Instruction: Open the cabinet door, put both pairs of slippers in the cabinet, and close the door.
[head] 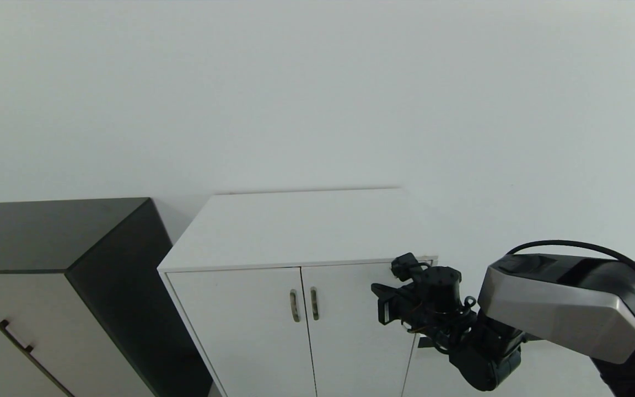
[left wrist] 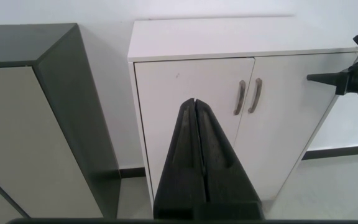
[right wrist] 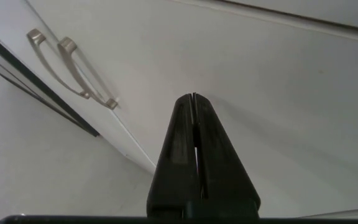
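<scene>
Right gripper (right wrist: pixel 192 101) before the cabinet's right door (head: pixel 359 336).

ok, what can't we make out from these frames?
Cabinet inside: head view, behind both shut doors.
Cabinet base, floor before it: head view, cut off by bottom edge; left wrist view, partly behind the left gripper.
Whether the right gripper touches the door: right wrist view, the gripper covers the spot.

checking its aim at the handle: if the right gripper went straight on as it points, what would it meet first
Most likely the right gripper meets the bare front of the cabinet door, beside the handles rather than on them, though depth is unclear.
</scene>
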